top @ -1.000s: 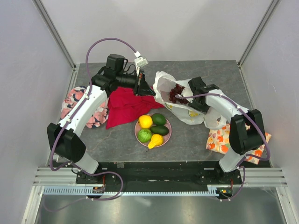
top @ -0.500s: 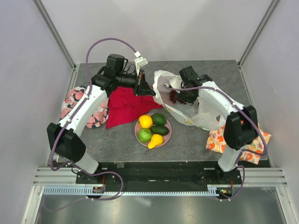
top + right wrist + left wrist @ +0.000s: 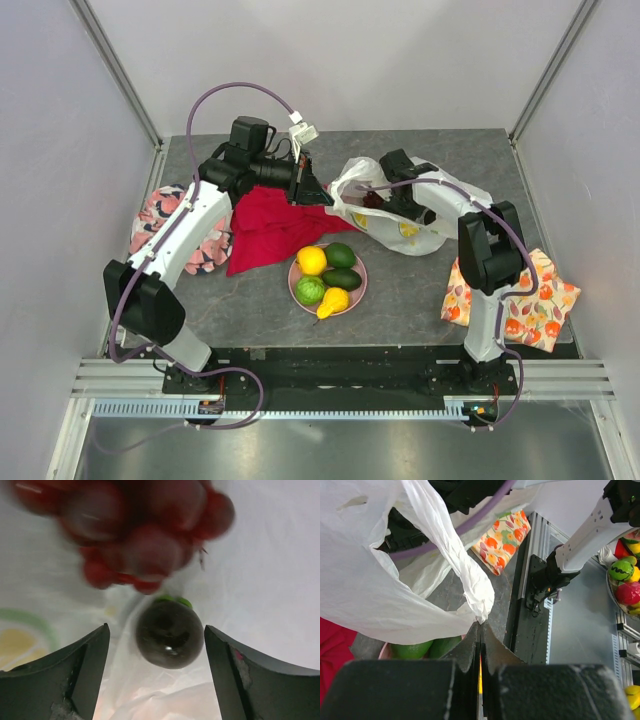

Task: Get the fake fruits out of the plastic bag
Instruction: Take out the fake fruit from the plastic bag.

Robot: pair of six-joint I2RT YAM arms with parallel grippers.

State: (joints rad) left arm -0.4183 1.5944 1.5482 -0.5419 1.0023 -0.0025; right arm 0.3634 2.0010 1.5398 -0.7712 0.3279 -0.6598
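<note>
The plastic bag [image 3: 420, 235] lies crumpled on the bench [image 3: 420, 290], right of centre in the upper half of the overhead view. Inside it I see the grape bunch [image 3: 135, 535], blurred at the top of the right wrist view, and just below it a dark round fruit [image 3: 170, 632] with a green cap. My right hand [image 3: 155, 630] is down in the bag, spread wide, its fingers either side of that fruit and gripping nothing. My left hand [image 3: 480, 630] is pinched tight on a twisted fold of the bag's edge at its left side. Below the bag, mid-frame, the pink plate [image 3: 361, 293] carries the lime [image 3: 309, 290], citrus [image 3: 312, 260], avocados [image 3: 341, 255] and pear [image 3: 333, 301]. A red cloth [image 3: 265, 225] lies left of the plate.
</note>
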